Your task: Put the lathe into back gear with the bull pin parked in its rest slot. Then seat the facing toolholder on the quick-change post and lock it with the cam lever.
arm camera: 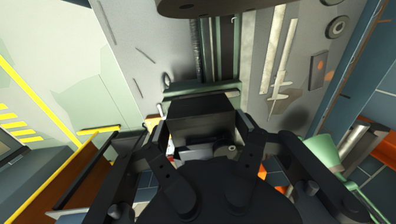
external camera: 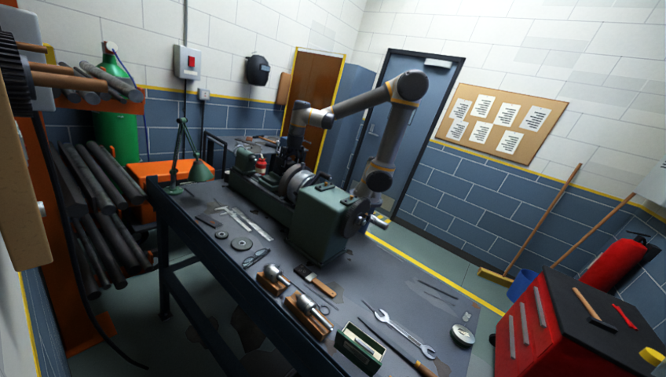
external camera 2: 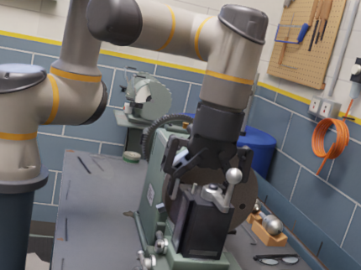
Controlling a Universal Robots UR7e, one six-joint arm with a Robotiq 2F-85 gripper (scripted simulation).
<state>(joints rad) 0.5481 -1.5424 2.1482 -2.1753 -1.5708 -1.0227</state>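
Observation:
The black facing toolholder point(external camera 2: 200, 221) point(arm camera: 200, 118) sits upright on the quick-change post on the lathe carriage. The cam lever point(external camera 2: 228, 188) with its round silver knob stands beside its top. My gripper point(external camera 2: 197, 167) point(arm camera: 201, 128) is directly above the toolholder, its fingers to either side of the block's top. It is open and holds nothing. The green lathe point(external camera: 299, 205) lies along the bench, with its headstock point(external camera: 322, 219) nearest the side camera. The bull pin and its rest slot are not discernible.
The grey workbench point(external camera: 299, 261) carries calipers and a steel rule point(external camera: 243, 219), discs, glasses, spare holders on wooden blocks point(external camera: 306, 310), a wrench point(external camera: 404, 331) and a green lamp point(external camera: 187, 163). A red tool cabinet point(external camera: 579, 327) stands at the near right. Bar stock racks fill the left.

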